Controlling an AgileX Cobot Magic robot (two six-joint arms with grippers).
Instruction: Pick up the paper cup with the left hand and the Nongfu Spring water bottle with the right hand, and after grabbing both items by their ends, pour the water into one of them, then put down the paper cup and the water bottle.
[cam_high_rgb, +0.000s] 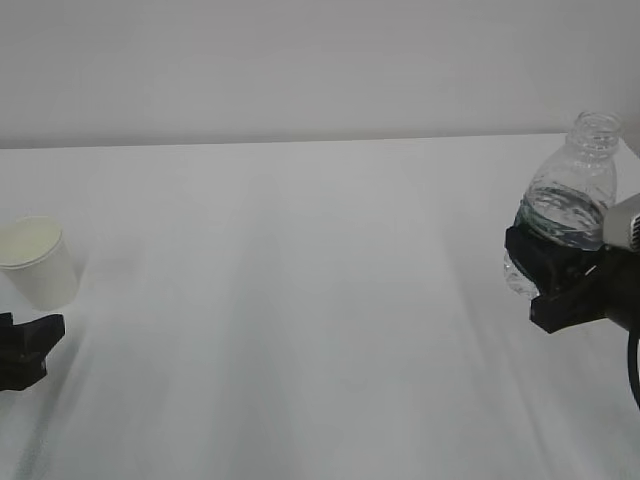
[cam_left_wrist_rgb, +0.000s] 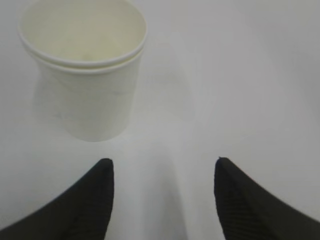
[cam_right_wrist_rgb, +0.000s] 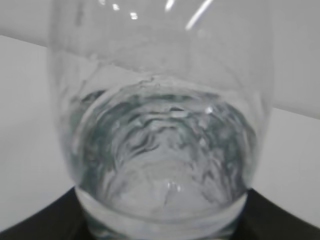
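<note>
Bottle (cam_high_rgb: 568, 200) at frame right is gripped by your right hand (cam_high_rgb: 548, 272) and lifted off the desk (cam_high_rgb: 300, 300), while the paper cup (cam_high_rgb: 36, 260) at left stands ungrasped beyond your left hand's (cam_left_wrist_rgb: 162, 172) open fingers (cam_left_wrist_rgb: 100, 175); pouring remains.

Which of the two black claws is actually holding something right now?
The right hand, clamped around the Nongfu Spring water bottle. The left hand is open and empty, just short of the paper cup.
</note>
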